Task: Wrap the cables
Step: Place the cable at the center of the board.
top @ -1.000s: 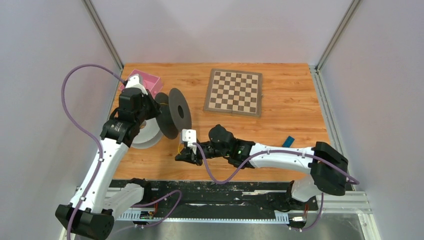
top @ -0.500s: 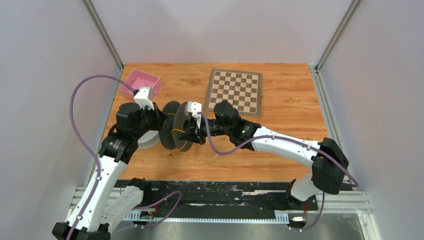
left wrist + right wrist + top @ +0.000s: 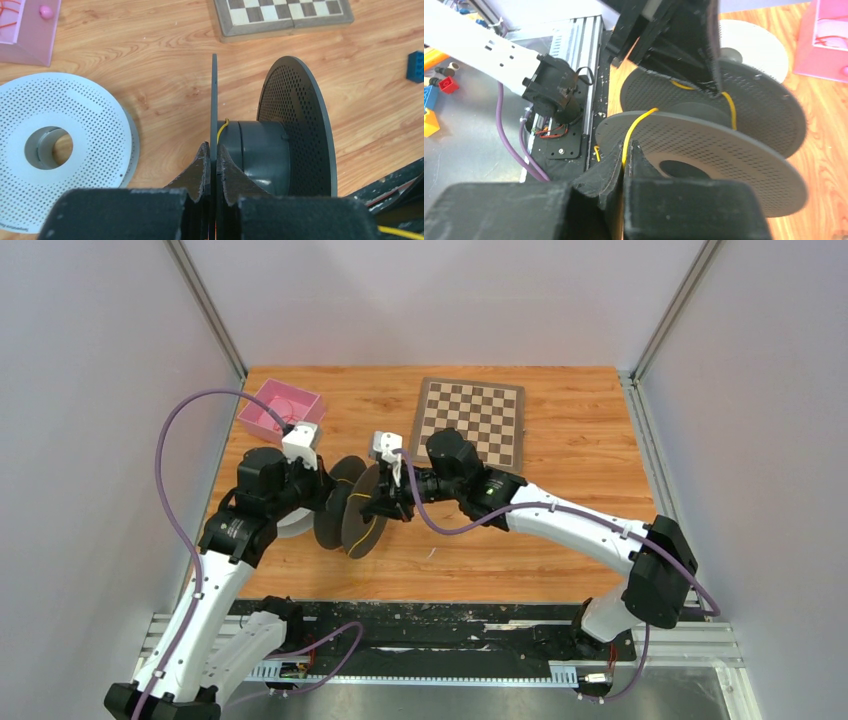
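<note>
Start with the one container: a pink box point(image 3: 270, 405) at the upper left of the overhead view. In the left wrist view, its corner at the top left shows thin loops of the orange-red cable point(image 3: 10, 6) and a small pink ball point(image 3: 46, 11) on the outside of the wall.

You have two spools. The black spool point(image 3: 363, 525) is at centre-left of the overhead view, with its flanges upright. The white spool point(image 3: 75, 150) lies flat on the table at the lower left of the left wrist view.

Your left gripper point(image 3: 213, 156) is closed tight on the thin edge of one black flange. Your right gripper point(image 3: 625, 152) is closed, with the yellow cable point(image 3: 638, 121) pinched between its fingertips. From there the cable runs up over the rim of the near flange. More of it shows on the hub between the two flanges.

That makes two cables, one in the box and one on the black spool.

You also have one chessboard point(image 3: 470, 424) at the upper centre and one blue block point(image 3: 416, 66) at the right edge of the left wrist view.
</note>
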Motion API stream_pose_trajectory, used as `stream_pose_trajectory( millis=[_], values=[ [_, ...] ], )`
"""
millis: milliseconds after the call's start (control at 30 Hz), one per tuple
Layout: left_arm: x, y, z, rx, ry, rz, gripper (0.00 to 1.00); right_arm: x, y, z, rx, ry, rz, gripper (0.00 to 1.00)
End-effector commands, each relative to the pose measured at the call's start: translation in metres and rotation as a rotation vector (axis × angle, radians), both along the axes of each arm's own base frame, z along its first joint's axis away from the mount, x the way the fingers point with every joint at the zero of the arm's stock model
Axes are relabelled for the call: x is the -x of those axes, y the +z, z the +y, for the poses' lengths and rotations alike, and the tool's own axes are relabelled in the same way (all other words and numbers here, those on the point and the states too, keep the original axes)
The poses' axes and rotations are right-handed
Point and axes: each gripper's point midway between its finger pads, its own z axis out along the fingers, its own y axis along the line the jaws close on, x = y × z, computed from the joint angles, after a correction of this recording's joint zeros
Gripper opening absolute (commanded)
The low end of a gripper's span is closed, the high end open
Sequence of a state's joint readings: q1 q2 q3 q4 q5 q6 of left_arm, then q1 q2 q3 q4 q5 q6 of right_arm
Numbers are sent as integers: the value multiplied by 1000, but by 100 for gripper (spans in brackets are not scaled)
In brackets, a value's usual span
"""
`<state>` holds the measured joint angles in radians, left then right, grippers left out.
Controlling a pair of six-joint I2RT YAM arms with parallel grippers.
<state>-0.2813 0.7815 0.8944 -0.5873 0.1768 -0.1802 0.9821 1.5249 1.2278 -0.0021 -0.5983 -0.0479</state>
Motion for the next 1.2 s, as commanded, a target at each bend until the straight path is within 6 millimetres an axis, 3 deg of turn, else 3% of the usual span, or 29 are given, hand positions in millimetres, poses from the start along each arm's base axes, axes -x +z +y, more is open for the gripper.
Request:
stream_pose_trajectory(
  millis=[0, 267, 433, 600, 767, 967, 1167],
  values=[
    [-2, 14, 2, -69, -46, -86, 0, -23, 21, -5, -6, -87, 13, 0],
    [14, 28, -5, -131, -186, -81, 0, -55, 8, -24, 49, -170, 20, 0],
    [27, 39, -18, -95, -275, -76, 0, -57, -6, -39, 96, -130, 27, 1],
    [34, 43, -18, -101, -290, -42, 0, -63, -23, -53, 166, -139, 14, 4],
    [37, 61, -17, -82, -279, -81, 0, -74, -41, -65, 236, -203, -9, 4],
    [41, 79, -27, 19, -271, -66, 0, -78, -57, -70, 275, -238, 9, 5],
    [42, 79, -27, 54, -230, -13, 0, -82, -69, -77, 308, -279, 24, 6]
  ],
)
